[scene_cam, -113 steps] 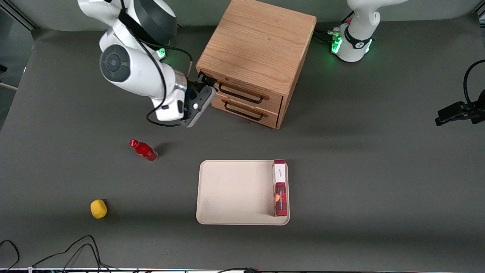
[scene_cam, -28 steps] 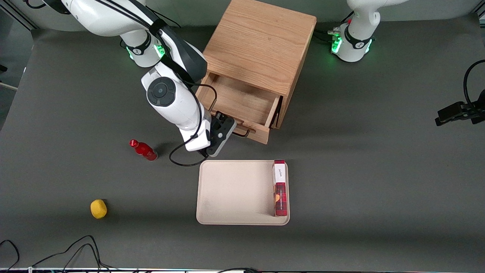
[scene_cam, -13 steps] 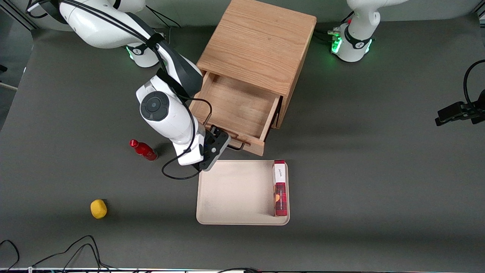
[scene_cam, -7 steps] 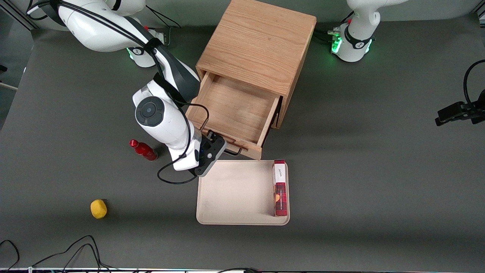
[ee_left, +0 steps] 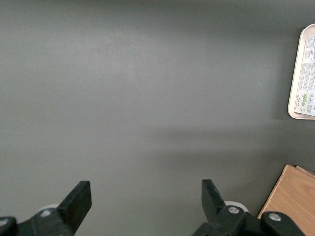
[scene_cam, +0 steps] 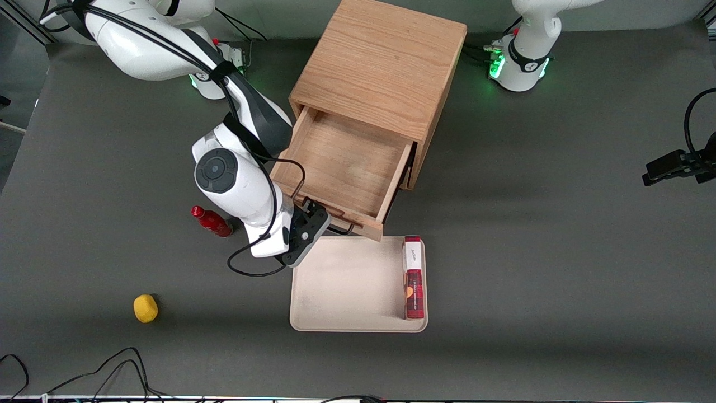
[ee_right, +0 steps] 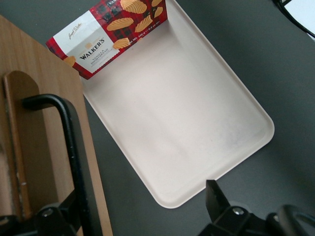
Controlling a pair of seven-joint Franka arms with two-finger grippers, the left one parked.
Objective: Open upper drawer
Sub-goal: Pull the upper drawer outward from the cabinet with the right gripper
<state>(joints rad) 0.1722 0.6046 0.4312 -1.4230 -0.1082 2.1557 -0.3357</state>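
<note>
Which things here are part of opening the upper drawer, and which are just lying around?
Part of the job:
upper drawer, pulled well out of the cabinet
its black bar handle
gripper, at that handle

Just lying about:
tray
biscuit box, in the tray
red bottle
yellow ball
</note>
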